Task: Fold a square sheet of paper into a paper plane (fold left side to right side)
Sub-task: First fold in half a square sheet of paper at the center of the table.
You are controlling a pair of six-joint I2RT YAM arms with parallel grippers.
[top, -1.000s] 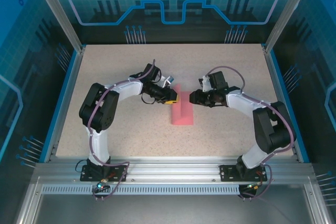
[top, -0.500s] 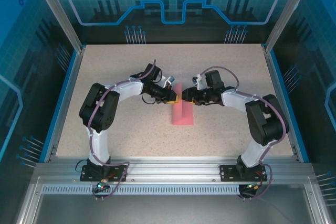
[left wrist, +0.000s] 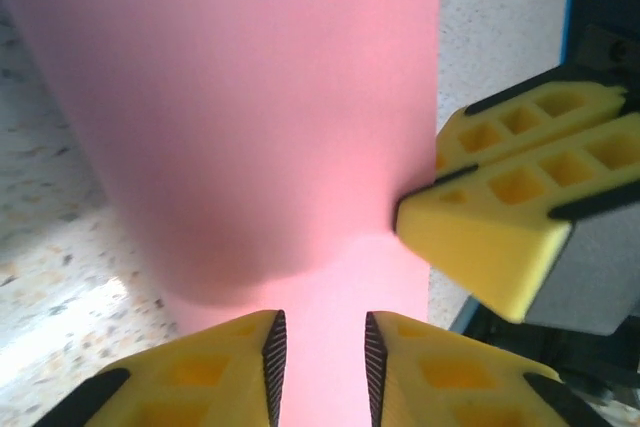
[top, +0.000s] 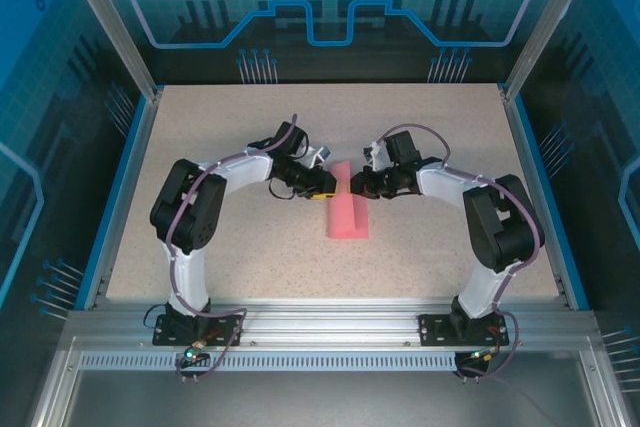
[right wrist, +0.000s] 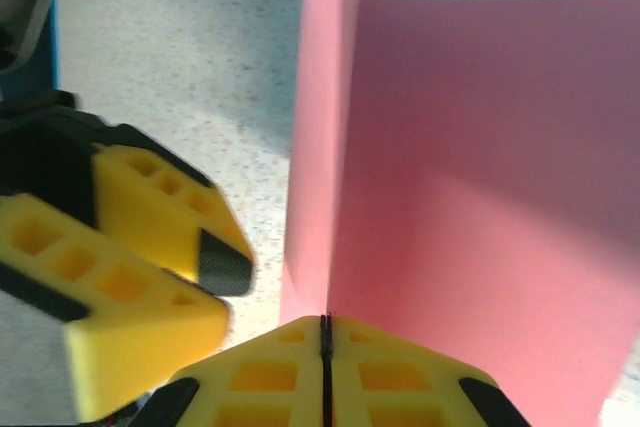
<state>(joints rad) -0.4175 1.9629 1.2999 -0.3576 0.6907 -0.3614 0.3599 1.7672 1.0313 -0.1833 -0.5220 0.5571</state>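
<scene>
Right gripper [right wrist: 323, 325] is closed on the pink paper sheet [right wrist: 480, 147]; left gripper [left wrist: 320, 347], narrowly parted, should press the crease slowly.

Left pincer [left wrist: 320, 337] slightly parted, right pincer [right wrist: 325, 325] clamped shut (the two facing, close together).

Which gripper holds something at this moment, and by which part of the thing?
The right gripper is shut on the pink paper, pinching the edge of its lifted flap. The left gripper is open and holds nothing.
</scene>
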